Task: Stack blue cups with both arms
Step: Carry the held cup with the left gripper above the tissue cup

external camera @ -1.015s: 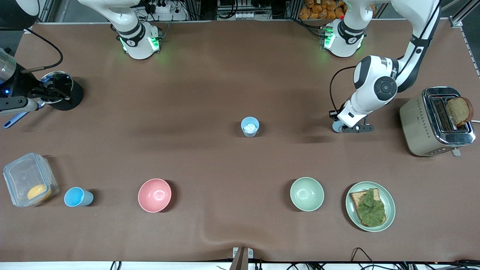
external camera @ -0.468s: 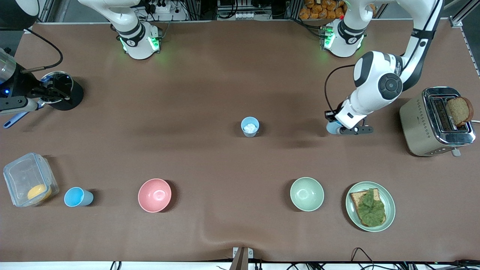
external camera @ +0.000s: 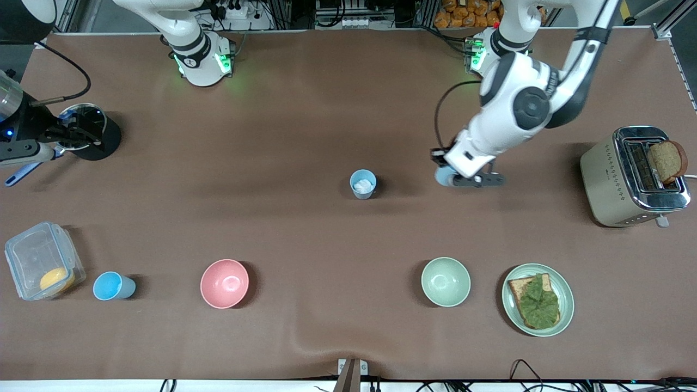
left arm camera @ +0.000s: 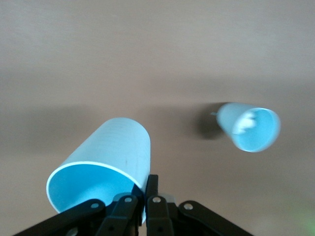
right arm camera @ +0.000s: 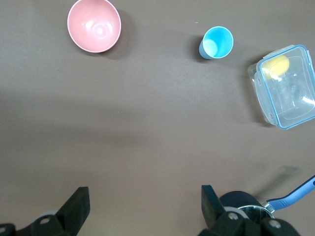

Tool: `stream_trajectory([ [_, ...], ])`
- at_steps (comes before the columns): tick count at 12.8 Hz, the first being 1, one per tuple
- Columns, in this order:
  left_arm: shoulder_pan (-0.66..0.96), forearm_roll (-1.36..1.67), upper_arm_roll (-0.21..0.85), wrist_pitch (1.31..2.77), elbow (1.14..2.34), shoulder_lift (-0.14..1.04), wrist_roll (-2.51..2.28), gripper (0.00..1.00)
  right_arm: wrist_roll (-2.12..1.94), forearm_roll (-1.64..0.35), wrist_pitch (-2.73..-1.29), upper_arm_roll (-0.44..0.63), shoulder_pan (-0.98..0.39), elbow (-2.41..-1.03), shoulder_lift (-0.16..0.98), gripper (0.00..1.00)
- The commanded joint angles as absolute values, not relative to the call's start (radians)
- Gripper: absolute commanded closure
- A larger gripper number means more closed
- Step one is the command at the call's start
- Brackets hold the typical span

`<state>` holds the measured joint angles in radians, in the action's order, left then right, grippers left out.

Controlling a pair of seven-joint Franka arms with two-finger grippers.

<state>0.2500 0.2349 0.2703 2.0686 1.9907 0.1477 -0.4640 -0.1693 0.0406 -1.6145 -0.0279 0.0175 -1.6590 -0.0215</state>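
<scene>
My left gripper (external camera: 464, 179) is shut on the wall of a light-blue cup (external camera: 444, 176), which it holds tilted well above the table. In the left wrist view the cup (left arm camera: 106, 162) is pinched at its rim between the jaws of the left gripper (left arm camera: 143, 191). A second blue cup with a white patch inside (external camera: 363, 183) stands upright mid-table beside it and shows in the left wrist view (left arm camera: 250, 128). A third blue cup (external camera: 112, 286) stands near the front camera at the right arm's end, also in the right wrist view (right arm camera: 216, 43). My right gripper (right arm camera: 145, 206) waits open and empty, high over the table by a black pot.
A pink bowl (external camera: 224, 283), a pale green bowl (external camera: 445, 281) and a plate with toast (external camera: 537, 299) sit near the front camera. A clear container (external camera: 42, 260) stands beside the third cup. A toaster (external camera: 631, 177) stands at the left arm's end. The black pot (external camera: 90, 132) stands at the right arm's end.
My left arm has carried the held cup toward the middle cup, toward the right arm's end. The right arm has not moved.
</scene>
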Motion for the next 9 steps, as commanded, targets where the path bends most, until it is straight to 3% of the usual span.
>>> stream_trajectory([
  [1,0.337,0.285,0.259,1.999,1.830,0.253,-0.561,1.00,-0.170,0.040,-1.591,-0.045,0.044,-1.635,-0.011,0.00],
  [3,0.423,0.282,0.227,1.997,1.770,0.299,-0.642,1.00,-0.170,0.040,-1.585,-0.044,0.044,-1.635,-0.011,0.00],
  [9,0.731,0.290,-0.004,1.996,1.562,0.491,-0.795,1.00,-0.170,0.038,-1.582,-0.043,0.043,-1.635,-0.011,0.00],
])
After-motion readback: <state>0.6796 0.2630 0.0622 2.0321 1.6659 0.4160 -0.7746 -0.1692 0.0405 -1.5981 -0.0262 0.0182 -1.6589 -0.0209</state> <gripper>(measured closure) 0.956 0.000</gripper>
